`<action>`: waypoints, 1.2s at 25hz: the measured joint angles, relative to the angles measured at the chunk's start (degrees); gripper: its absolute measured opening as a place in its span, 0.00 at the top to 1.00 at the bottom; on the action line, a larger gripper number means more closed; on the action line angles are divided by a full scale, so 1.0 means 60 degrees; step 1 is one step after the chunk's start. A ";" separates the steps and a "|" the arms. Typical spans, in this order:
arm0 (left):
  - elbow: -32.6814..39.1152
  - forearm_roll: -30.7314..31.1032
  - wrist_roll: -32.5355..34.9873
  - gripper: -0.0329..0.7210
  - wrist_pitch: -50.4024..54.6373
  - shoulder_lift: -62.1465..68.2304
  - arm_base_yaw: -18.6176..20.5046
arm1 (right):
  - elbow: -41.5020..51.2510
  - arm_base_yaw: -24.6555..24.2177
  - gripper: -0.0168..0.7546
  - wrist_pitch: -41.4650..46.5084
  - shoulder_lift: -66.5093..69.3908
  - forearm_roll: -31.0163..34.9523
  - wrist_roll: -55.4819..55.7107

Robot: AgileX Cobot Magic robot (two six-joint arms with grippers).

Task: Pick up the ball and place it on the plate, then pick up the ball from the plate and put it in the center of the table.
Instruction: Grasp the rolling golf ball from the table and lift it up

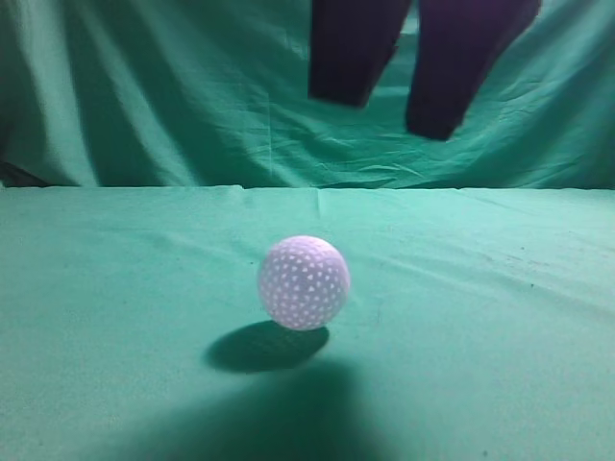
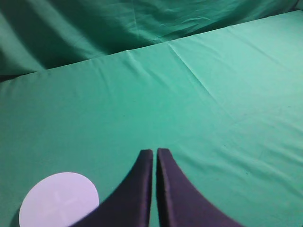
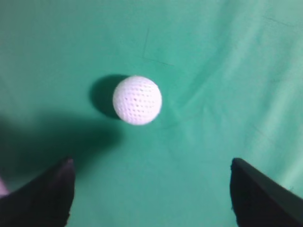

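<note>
The small white dimpled ball (image 1: 304, 282) rests on the wide table covered in wrinkled green cloth (image 1: 500, 317), its shadow just beside it. Above and behind the ball hangs the black right gripper (image 3: 151, 194), fingers spread wide apart and holding nothing. Elsewhere, the black left gripper (image 2: 155, 152) has its fingers pressed together, empty, with a flat round white plate (image 2: 59, 199) lying near it on the cloth. Behind the ball hangs a folded green cloth backdrop (image 1: 173, 96).
</note>
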 joint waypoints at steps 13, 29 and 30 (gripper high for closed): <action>0.0000 0.0000 0.0000 0.96 0.0123 0.0000 0.0000 | -0.0708 0.0445 0.18 -0.0267 0.1584 -0.0131 0.1210; 0.0055 0.0000 0.0000 0.96 0.0129 0.0000 0.0000 | -0.0708 0.1017 0.26 -0.0531 0.2476 -0.0633 0.1406; 0.0055 0.0000 0.0000 0.96 0.0129 0.0000 0.0000 | -0.0708 0.1017 0.25 -0.0556 0.2520 -0.0711 0.1466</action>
